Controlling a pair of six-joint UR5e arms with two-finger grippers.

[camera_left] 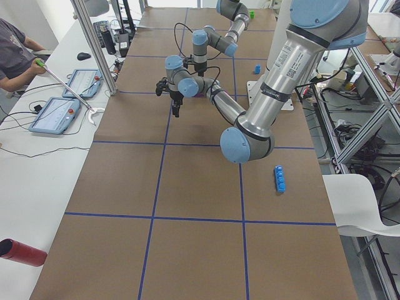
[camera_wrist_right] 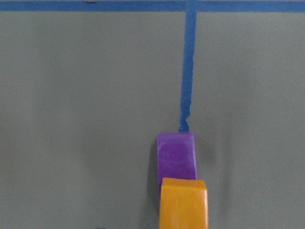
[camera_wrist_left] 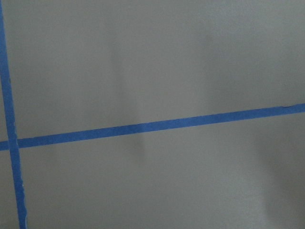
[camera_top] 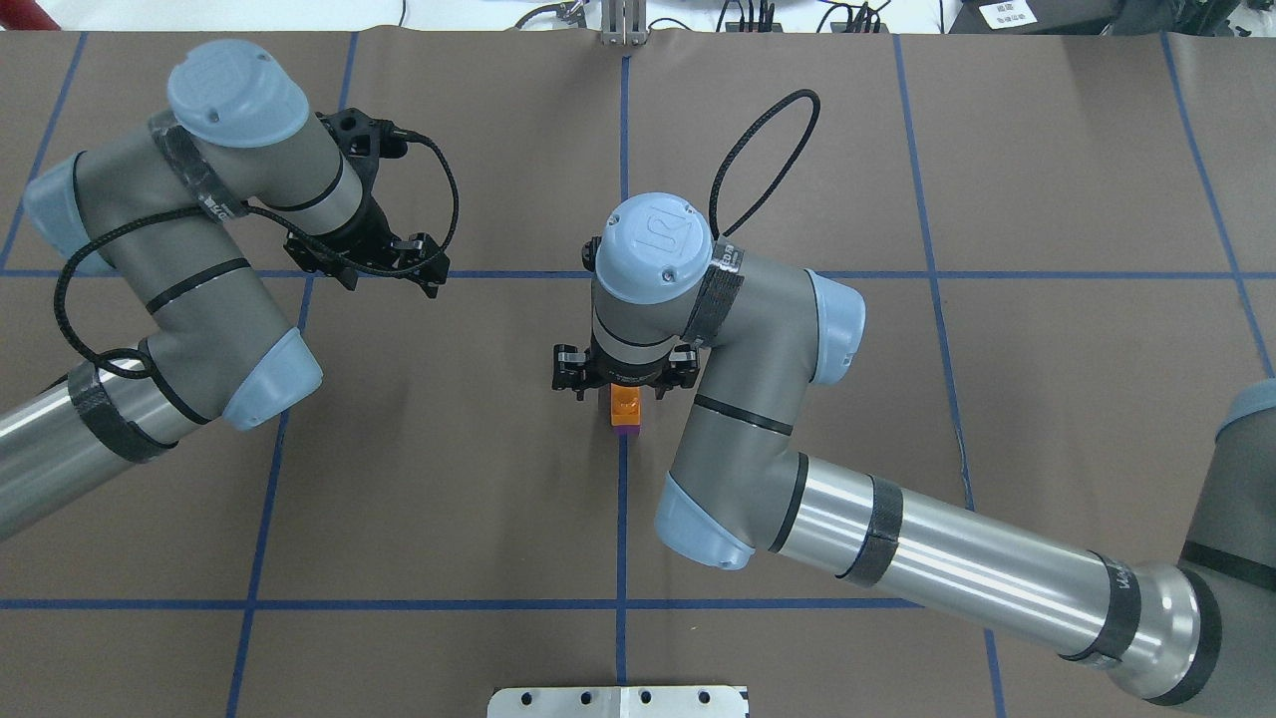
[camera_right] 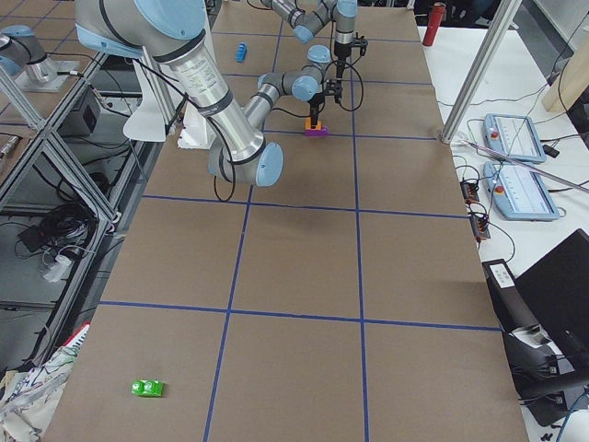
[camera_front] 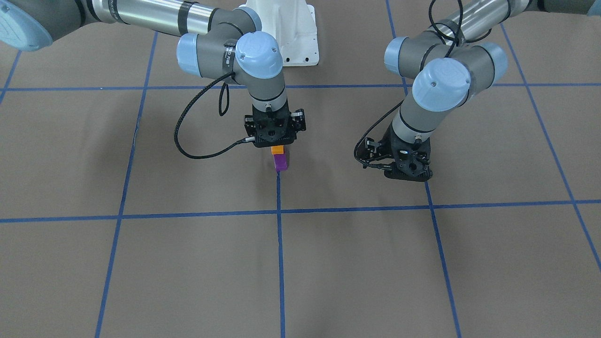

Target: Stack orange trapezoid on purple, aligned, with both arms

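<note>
Counter [camera_front: 188,263], brown, crossed by blue tape line [camera_front: 280,244].
Purple [camera_front: 281,162]: on counter, on the tape line.
Orange trapezoid [camera_front: 277,149]: seated on purple.
Right pincer [camera_front: 277,143]: directly above the orange trapezoid; open, not gripping.
Left pincer [camera_front: 407,173]: well apart, low over counter; opening cannot be told.

The upper block [camera_front: 277,149] sits on the lower block [camera_front: 281,162]. The pair stands on the tape line [camera_front: 280,244] that runs from 12 to 6 o'clock down the middle of the table [camera_front: 188,263]. My right gripper [camera_front: 275,142] hangs straight over them (touching or not, I cannot tell). My left gripper [camera_front: 407,174] is at about 10 o'clock from the pair, well apart.
</note>
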